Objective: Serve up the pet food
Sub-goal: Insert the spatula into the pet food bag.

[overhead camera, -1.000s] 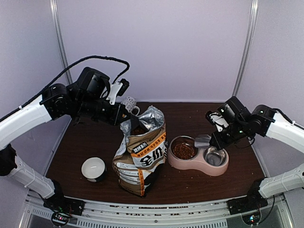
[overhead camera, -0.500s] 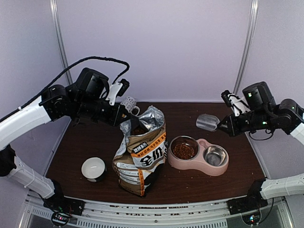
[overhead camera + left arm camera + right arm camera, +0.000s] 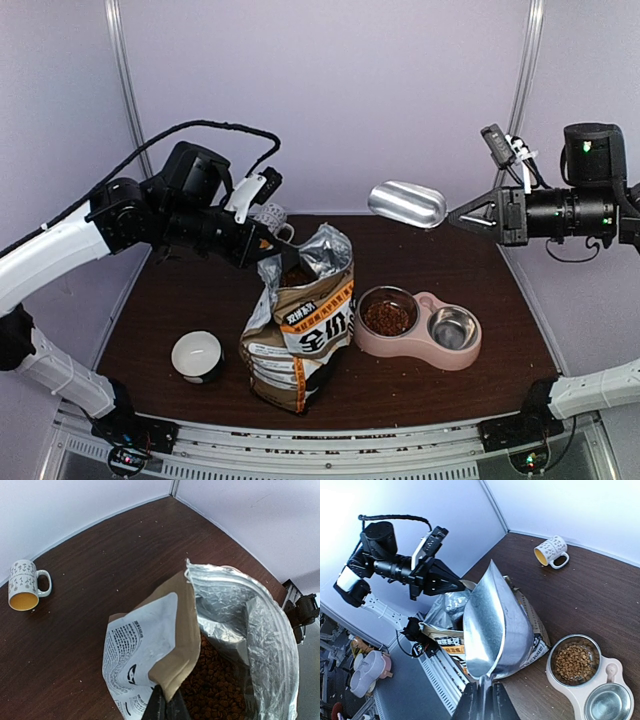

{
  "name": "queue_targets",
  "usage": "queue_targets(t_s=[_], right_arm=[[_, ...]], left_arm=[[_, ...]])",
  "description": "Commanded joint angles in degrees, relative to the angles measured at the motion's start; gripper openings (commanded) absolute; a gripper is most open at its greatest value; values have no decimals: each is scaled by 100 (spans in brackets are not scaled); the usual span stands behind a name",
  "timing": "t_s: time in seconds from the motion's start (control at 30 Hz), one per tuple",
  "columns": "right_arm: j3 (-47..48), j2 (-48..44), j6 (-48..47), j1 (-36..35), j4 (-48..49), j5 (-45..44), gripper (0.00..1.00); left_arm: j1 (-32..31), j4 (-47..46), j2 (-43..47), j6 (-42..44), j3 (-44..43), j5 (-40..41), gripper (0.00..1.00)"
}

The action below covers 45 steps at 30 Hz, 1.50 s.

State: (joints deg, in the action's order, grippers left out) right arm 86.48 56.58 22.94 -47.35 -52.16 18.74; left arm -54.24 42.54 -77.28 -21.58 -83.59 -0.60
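Pet food fills the left steel cup (image 3: 387, 317) of the pink double bowl (image 3: 420, 348) and shows again in the right wrist view (image 3: 574, 661). More pet food (image 3: 220, 680) lies inside the open printed bag (image 3: 300, 330), which stands at mid table. My left gripper (image 3: 262, 248) is shut on the bag's tan upper rim (image 3: 180, 645), its fingertips (image 3: 165, 704) pinching that rim. My right gripper (image 3: 455, 215) is shut on the handle of an empty metal scoop (image 3: 407, 204), held high above the table behind the bowl. The scoop (image 3: 495, 625) tilts with its hollow turned sideways.
A patterned white mug (image 3: 272, 217) stands at the back of the table behind the bag, also seen as the mug (image 3: 23, 585). A small white bowl (image 3: 196, 355) sits front left. The right steel cup (image 3: 453, 327) holds nothing. A few loose crumbs dot the dark wood.
My right arm has lifted the scoop from just above the pink bowl up and back, and it now hangs high and empty. The left gripper keeps its hold; the bag shifted slightly.
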Motion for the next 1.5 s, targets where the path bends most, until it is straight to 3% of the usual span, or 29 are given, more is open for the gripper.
queue_targets(t_s=[0.0, 0.37, 0.57, 1.07, 1.23, 1.47], right_arm=[[381, 226, -36, -236, 15, 333, 0], [1240, 1249, -659, -1270, -1427, -917, 0], [1866, 2040, -846, -1709, -2391, -2110, 0], [2332, 3970, -955, -1846, -3355, -3781, 0], [1814, 4456, -1003, -1779, -2905, -3646, 0], [1431, 5020, -1133, -1823, -2112, -2439, 0]], left_arm=[[-233, -1417, 40, 409, -532, -372, 1], [-428, -1337, -120, 507, -755, -291, 1], [-563, -1344, -235, 530, -870, -314, 1], [-685, -1621, -525, 113, -789, -141, 0], [-685, -1917, -444, -185, -438, 193, 0], [-623, -2212, -345, -402, 106, 420, 0]])
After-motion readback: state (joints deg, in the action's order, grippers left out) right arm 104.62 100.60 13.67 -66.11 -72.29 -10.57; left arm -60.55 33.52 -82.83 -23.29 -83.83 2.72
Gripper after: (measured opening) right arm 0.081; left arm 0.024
